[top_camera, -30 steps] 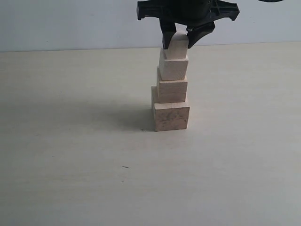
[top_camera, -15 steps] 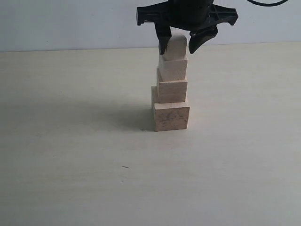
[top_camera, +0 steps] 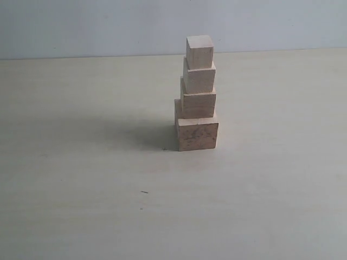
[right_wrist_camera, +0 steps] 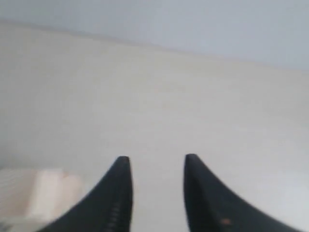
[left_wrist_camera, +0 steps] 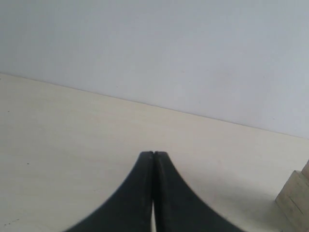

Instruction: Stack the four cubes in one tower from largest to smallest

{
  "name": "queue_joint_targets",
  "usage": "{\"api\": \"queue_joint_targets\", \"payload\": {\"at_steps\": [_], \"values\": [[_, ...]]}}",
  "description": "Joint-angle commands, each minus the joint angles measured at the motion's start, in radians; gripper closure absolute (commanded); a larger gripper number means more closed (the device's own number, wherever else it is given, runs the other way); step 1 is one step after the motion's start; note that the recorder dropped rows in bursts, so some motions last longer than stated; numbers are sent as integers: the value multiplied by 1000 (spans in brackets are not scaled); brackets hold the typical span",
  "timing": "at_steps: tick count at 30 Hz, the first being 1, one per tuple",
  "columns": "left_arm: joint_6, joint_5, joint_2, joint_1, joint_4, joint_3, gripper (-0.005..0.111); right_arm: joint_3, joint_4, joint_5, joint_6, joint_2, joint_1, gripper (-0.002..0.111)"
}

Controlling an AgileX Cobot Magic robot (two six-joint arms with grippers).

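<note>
Exterior view: the tower (top_camera: 197, 95) stands whole on the table (top_camera: 81, 189), smallest cube (top_camera: 199, 51) topmost. Left wrist view: my left gripper (left_wrist_camera: 153, 155) sits pressed together near the tower. Right wrist view: my right gripper (right_wrist_camera: 157, 158) is spread, empty. Stacking looks finished; I'd retreat without brushing it.

Gripper gone, top cube left standing alone

The right gripper (right_wrist_camera: 157, 164), half a second ago spread either side of the smallest cube (top_camera: 199, 51), has lifted out of the exterior view. The cube, no longer between its jaws, now stands free atop the tower (top_camera: 198, 116). The jaws are apart and empty.
</note>
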Motion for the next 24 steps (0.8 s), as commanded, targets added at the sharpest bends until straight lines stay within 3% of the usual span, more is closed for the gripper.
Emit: {"api": "queue_joint_targets", "payload": {"at_steps": [1, 5, 10, 12, 17, 22, 24], "values": [[0, -6, -6, -6, 1, 4, 107, -9, -207, -2, 4, -29, -161, 108], [0, -6, -6, -6, 1, 4, 107, 90, 85, -79, -20, -29, -398, 108], [0, -6, -6, -6, 1, 4, 107, 412, 569, -257, -294, -85, -624, 108], [0, -6, -6, -6, 1, 4, 107, 595, 640, -386, -399, -183, -645, 108], [0, -6, -6, -6, 1, 4, 107, 988, 695, -820, -416, -549, -643, 108], [0, -6, -6, -4, 1, 4, 107, 1201, 696, -820, -416, -769, -623, 108], [0, -6, -6, -4, 1, 4, 107, 1272, 700, -833, -490, -896, -534, 108]]}}
